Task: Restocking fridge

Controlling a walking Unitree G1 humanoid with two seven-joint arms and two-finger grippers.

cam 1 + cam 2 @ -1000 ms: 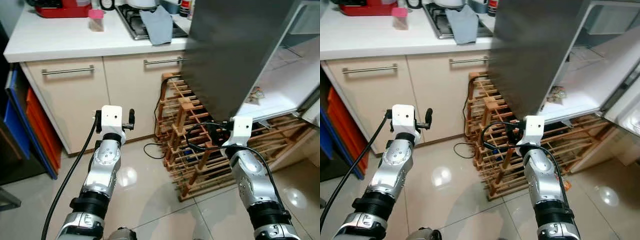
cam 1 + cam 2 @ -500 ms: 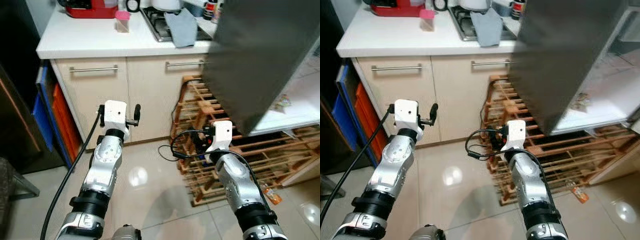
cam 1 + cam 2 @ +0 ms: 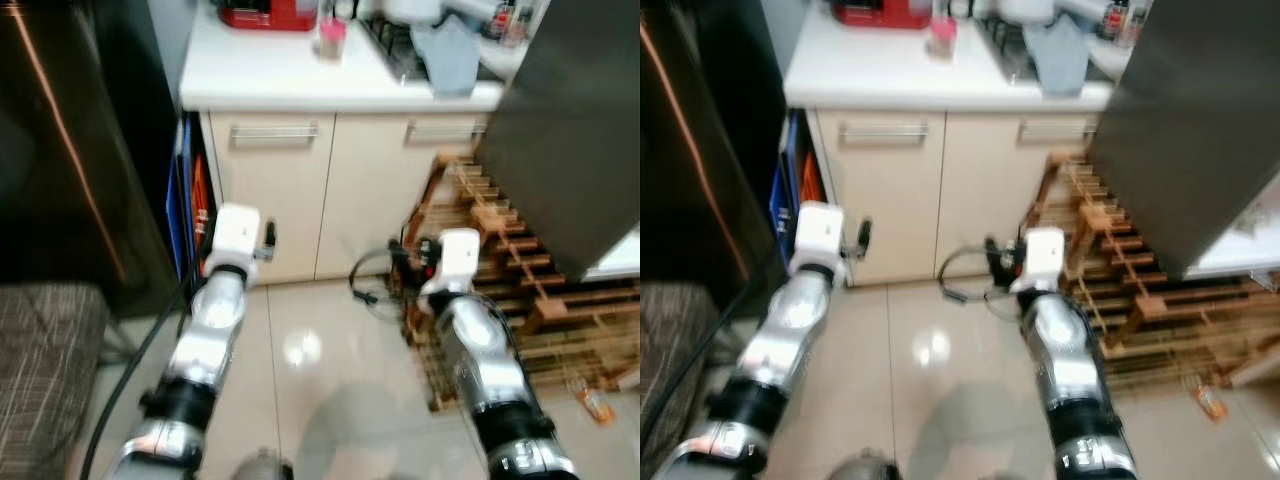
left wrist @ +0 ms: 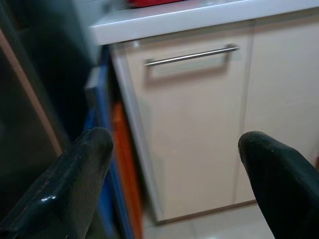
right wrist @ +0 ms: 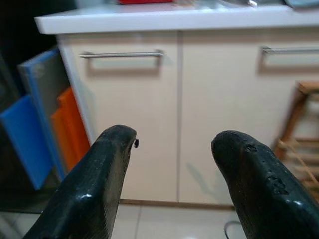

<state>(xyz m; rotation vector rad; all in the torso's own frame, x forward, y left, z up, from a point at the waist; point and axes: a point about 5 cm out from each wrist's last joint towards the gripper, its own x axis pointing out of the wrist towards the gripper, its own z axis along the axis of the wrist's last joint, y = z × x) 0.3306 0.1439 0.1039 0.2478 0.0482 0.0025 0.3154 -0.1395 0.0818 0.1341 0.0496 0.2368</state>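
Observation:
The fridge's dark grey door point(image 3: 570, 130) stands open at the right edge, with a bit of white inner shelf point(image 3: 1252, 232) behind it. Both silver arms reach forward at waist height over the tiled floor. My left gripper point(image 3: 267, 236) faces the cream cabinet door with the bar handle point(image 4: 192, 56); its fingers point(image 4: 75, 179) stand wide apart and hold nothing. My right gripper point(image 3: 404, 262) hangs in front of the same cabinets, left of the wine rack, open and empty, with its fingers point(image 5: 99, 174) spread.
A wooden wine rack point(image 3: 510, 270) stands on the floor under the fridge door. The white counter point(image 3: 300, 85) carries a pink cup point(image 3: 331, 38), a red appliance point(image 3: 265, 14) and a grey cloth point(image 3: 450, 55). Blue and orange boards point(image 3: 192, 200), a dark tall unit point(image 3: 70, 150) and a woven seat point(image 3: 45, 360) lie left.
The whole view has swung left, so the camera has turned. The fridge has slid to the right edge; the dark unit and woven seat have come in. Both arms have swung left too.

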